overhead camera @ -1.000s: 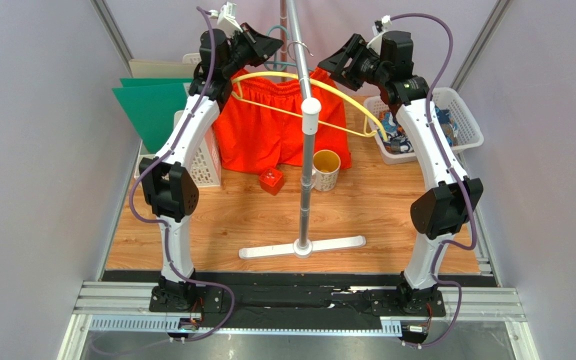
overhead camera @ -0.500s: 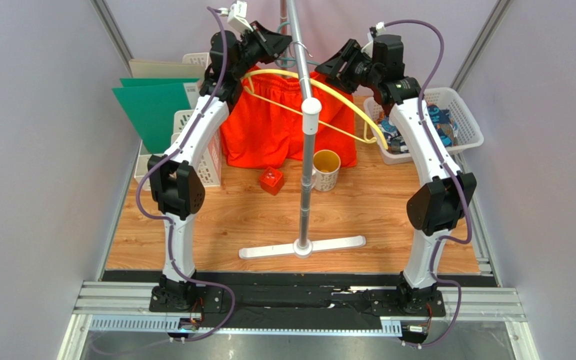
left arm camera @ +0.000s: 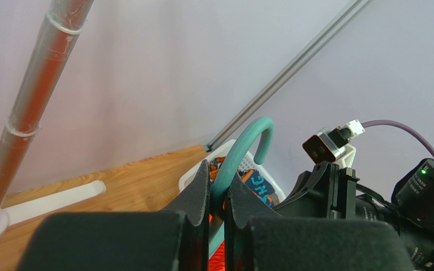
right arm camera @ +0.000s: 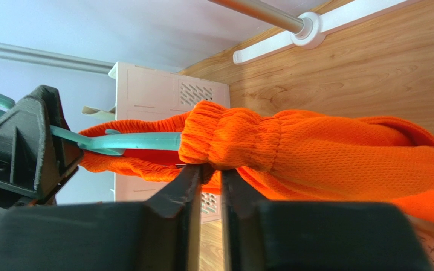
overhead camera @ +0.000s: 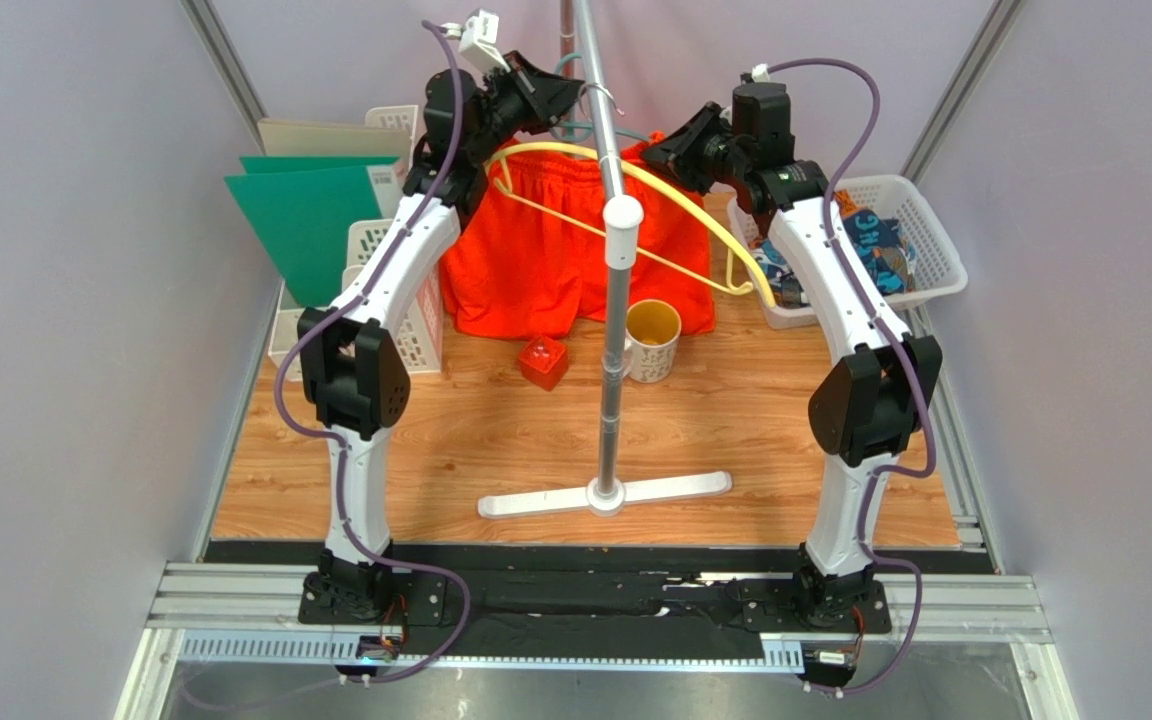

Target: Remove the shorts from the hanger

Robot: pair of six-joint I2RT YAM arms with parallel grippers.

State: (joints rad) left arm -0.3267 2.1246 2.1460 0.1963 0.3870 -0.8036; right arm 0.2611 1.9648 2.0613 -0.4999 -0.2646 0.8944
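From above, the orange shorts [overhead camera: 537, 263] hang at the back of the table [overhead camera: 778, 435] between both arms. The printed shorts [overhead camera: 865, 240] lie in the white basket [overhead camera: 940, 252] on the right.

In the left wrist view, the left gripper [left arm camera: 217, 189] is clamped on the hook of the teal hanger [left arm camera: 242, 149].

In the right wrist view, the right gripper [right arm camera: 212, 172] pinches the orange waistband.

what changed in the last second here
The right gripper swung in toward the pole and closed on the orange shorts at the waistband. The left gripper edged toward the pole too, still clamped on the teal hanger. The cup and red cube stayed put.
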